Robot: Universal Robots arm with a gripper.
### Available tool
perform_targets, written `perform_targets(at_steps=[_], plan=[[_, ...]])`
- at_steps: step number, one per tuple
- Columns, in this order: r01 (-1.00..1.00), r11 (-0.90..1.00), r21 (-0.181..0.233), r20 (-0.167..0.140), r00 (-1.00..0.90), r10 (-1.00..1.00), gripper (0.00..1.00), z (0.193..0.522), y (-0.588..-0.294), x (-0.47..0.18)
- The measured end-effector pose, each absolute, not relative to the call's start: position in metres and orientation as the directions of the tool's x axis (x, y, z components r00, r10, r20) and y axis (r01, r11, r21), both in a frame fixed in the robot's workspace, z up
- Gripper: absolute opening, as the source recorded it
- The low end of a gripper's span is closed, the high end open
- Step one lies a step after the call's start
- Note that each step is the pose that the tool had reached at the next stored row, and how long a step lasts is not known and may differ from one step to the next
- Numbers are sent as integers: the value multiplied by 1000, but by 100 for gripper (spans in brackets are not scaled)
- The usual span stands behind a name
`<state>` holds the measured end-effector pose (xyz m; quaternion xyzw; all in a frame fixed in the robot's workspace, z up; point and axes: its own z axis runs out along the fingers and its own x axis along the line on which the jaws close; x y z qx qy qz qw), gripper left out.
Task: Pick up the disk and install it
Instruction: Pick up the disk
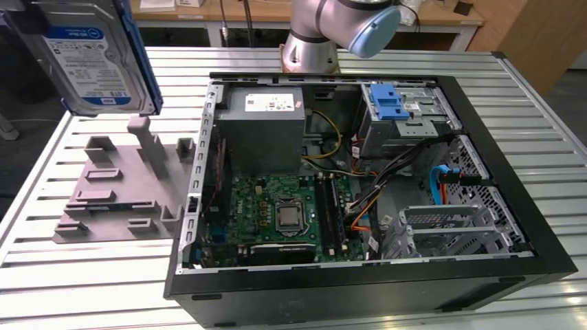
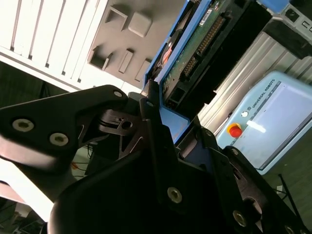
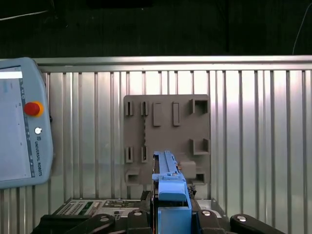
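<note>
Currently the disk [image 1: 96,58] hangs on edge above the grey fixture [image 1: 115,199], clamped by its blue frame in the end effector [image 3: 170,214]. With so narrow a hold, it could pivot, slip and drop back onto the fixture.

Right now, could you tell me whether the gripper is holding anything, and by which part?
The gripper is shut on the disk, clamping its blue-framed end; the disk hangs above the grey fixture.

exterior view: high, oblique | both wrist views: behind gripper [image 3: 173,214], share fixture [image 3: 165,136]
</note>
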<state>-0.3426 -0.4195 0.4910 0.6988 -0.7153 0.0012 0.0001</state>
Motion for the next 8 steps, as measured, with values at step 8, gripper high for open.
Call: perform_targets(at_steps=[8], plan=[[-1000,23,-2,2,-23,-1000,36,491,-431,-331]])
